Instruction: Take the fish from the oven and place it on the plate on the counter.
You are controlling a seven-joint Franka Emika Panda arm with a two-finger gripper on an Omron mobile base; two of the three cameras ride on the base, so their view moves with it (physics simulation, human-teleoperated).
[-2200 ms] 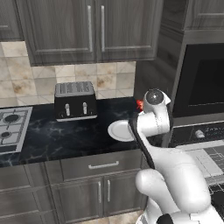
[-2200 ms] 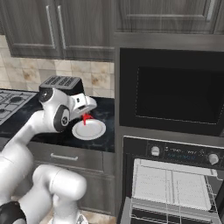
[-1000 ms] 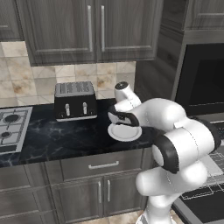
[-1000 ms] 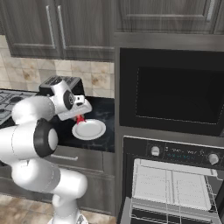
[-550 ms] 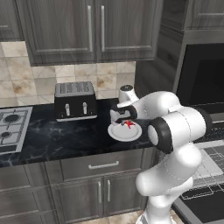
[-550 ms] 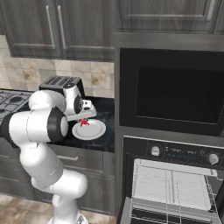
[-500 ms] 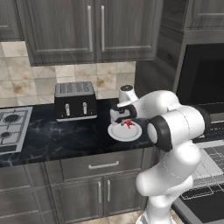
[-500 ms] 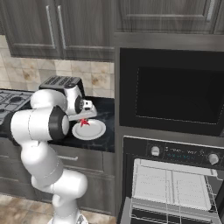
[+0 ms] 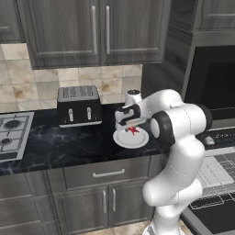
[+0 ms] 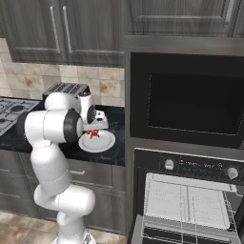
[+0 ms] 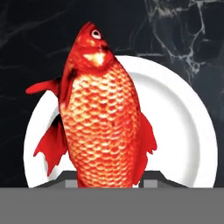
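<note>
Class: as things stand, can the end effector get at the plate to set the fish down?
Probably yes. The end effector hangs right above the plate with the fish, and nothing sits between them.

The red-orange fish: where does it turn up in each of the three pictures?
Left base view: the red-orange fish sits centre, over the round white plate, under the gripper.
Right base view: left of centre, above the same plate.
Hand view: it spans the middle, head up.
Shared landmark: the plate.
</note>
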